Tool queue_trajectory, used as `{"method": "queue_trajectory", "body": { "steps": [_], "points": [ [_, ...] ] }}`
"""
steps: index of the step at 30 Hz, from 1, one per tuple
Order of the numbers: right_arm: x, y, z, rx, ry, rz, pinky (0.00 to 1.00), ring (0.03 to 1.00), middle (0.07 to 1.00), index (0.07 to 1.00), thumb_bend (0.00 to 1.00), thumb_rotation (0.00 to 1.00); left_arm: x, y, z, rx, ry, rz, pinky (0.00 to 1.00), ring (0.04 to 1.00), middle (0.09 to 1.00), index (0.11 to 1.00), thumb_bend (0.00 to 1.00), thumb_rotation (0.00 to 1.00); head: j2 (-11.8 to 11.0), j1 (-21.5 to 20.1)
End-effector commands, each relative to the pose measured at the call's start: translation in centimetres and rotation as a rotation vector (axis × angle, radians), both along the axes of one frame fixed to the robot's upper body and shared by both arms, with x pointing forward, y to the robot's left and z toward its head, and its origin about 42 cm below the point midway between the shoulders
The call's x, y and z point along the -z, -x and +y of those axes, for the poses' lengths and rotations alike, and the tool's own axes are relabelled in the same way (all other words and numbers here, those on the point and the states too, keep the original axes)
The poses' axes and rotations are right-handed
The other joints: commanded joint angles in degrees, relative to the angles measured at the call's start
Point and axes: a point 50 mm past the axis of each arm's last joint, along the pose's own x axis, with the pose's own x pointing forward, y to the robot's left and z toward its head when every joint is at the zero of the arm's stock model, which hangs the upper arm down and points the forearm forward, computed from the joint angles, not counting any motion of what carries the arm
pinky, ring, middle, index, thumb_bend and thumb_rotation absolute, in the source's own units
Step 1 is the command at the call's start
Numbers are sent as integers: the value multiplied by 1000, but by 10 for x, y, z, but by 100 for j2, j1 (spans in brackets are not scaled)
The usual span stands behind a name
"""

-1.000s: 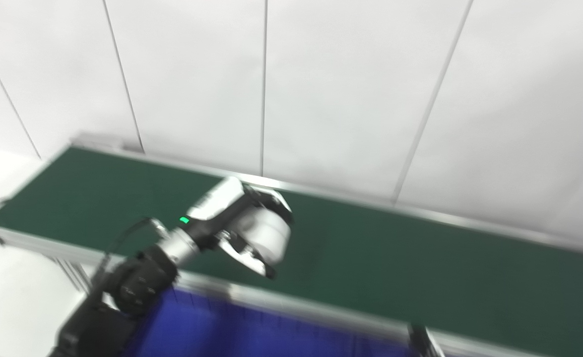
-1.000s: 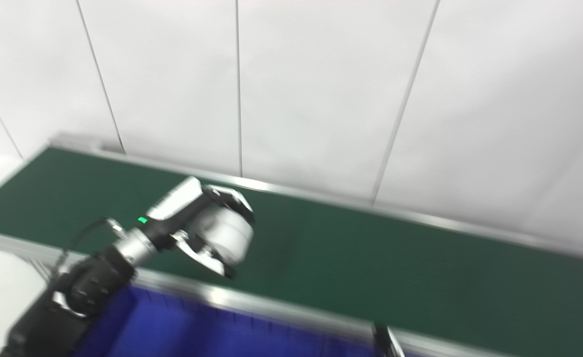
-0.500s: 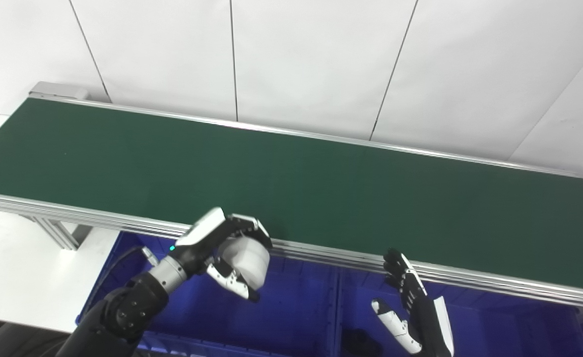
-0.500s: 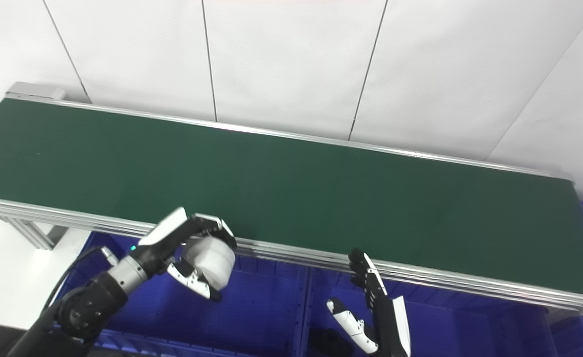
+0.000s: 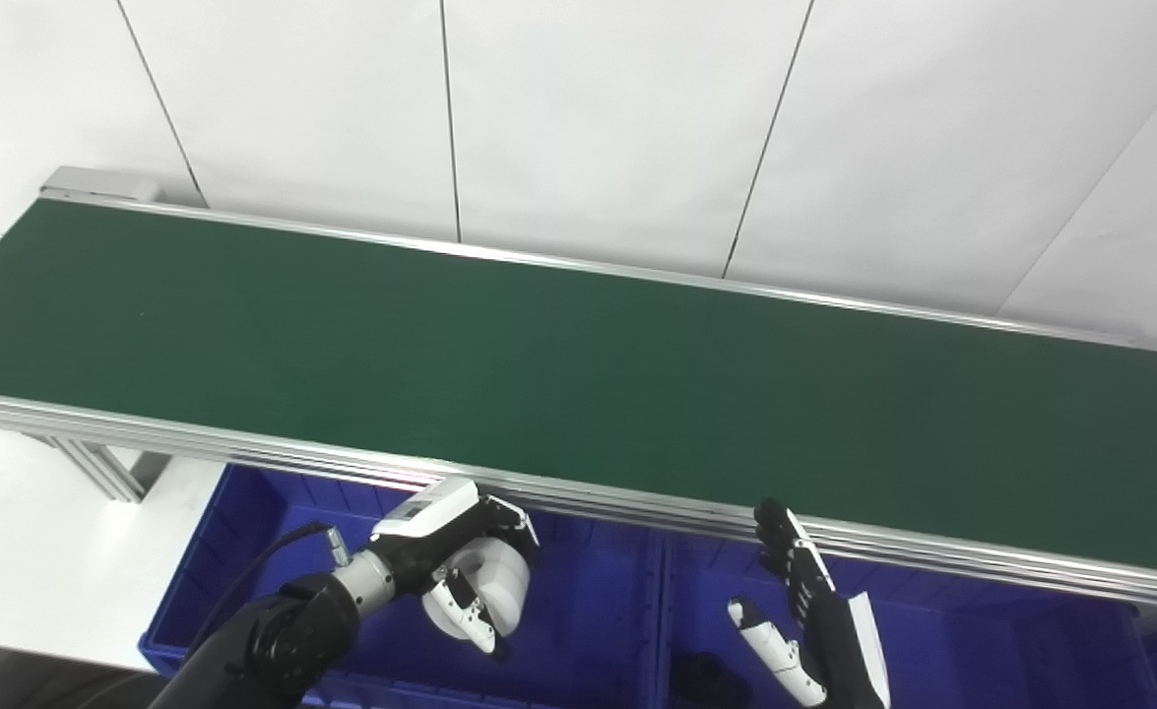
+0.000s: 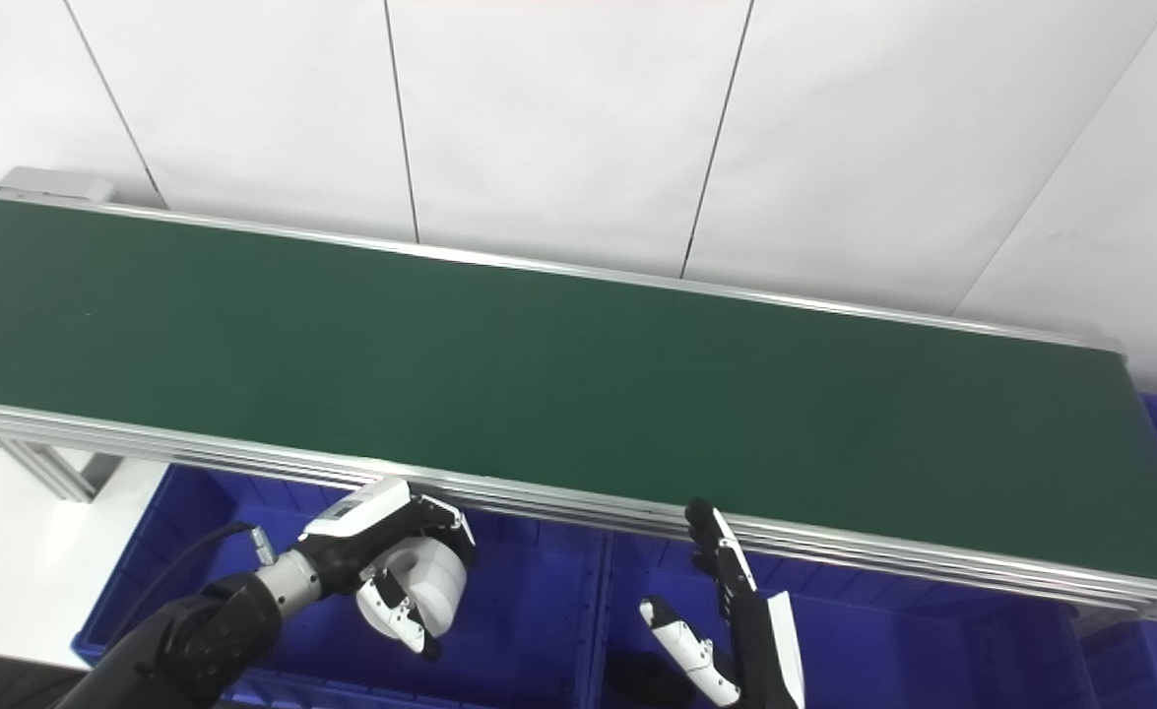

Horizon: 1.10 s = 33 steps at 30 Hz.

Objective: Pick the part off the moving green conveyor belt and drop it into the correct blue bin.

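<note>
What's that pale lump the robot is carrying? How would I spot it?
Find the long green conveyor belt, then look below its near rail to the blue bin on the left. Above it, the left hand wraps its fingers round a white rounded part, the only pale object over the bins.

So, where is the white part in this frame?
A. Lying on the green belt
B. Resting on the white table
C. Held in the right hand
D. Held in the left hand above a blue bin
D: the left hand is closed around the white part, over the left blue bin.
</note>
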Motion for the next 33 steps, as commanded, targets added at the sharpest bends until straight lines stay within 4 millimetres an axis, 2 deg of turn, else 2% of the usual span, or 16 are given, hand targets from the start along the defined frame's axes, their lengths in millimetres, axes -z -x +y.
{"method": "queue_trajectory", "body": {
  "steps": [1, 5, 6, 7, 9, 13, 18, 20, 23, 26, 33],
  "points": [
    [-7, -2, 3, -1, -10, -51, 877, 919, 907, 924, 836, 761, -14, -14, -4, 14, -32, -41, 684, 751, 786, 734, 634, 98, -13, 14],
    [-5, -3, 4, -1, -9, -56, 874, 910, 903, 924, 820, 762, -16, -12, -1, 44, -36, -38, 892, 909, 915, 899, 768, 381, -55, 26],
    [-5, -2, 4, 2, -13, -53, 875, 910, 903, 924, 818, 762, -18, -10, -1, 53, -3, -27, 915, 924, 928, 914, 783, 414, -65, 17],
    [-5, -2, 5, 4, -16, -50, 878, 913, 905, 923, 824, 757, -19, -9, 0, 60, 20, -19, 945, 954, 954, 957, 818, 491, -65, 17],
    [-6, -2, 4, 4, -15, -48, 888, 921, 909, 926, 826, 759, -26, -3, -1, 54, 104, 8, 942, 981, 986, 992, 867, 592, -73, -9],
    [-6, 0, 4, 4, -9, -49, 889, 921, 909, 926, 828, 762, -41, 14, -7, 38, 334, 69, 928, 994, 999, 1000, 900, 651, -82, -96],
    [-6, 2, 3, 1, -17, -51, 878, 913, 908, 924, 824, 739, -54, 45, -34, 37, 638, 99, 950, 993, 1000, 1000, 869, 698, -110, -209],
    [-6, 3, 3, 4, -19, -49, 872, 912, 906, 922, 828, 735, -52, 52, -42, 18, 701, 103, 976, 999, 1000, 1000, 884, 727, -125, -238],
    [-6, 7, 4, 2, -16, -42, 876, 916, 909, 924, 828, 734, -37, 60, -46, -32, 744, 101, 983, 1000, 1000, 1000, 882, 726, -122, -250],
    [-6, 8, 4, -1, -8, -40, 885, 920, 912, 928, 833, 746, -25, 63, -39, -80, 743, 107, 982, 1000, 1000, 1000, 860, 702, -118, -234],
    [-9, 13, 4, 3, -17, -41, 892, 932, 923, 941, 828, 749, -20, 70, -34, -130, 722, 98, 1000, 1000, 1000, 1000, 832, 702, -101, -104]
  ]
}}
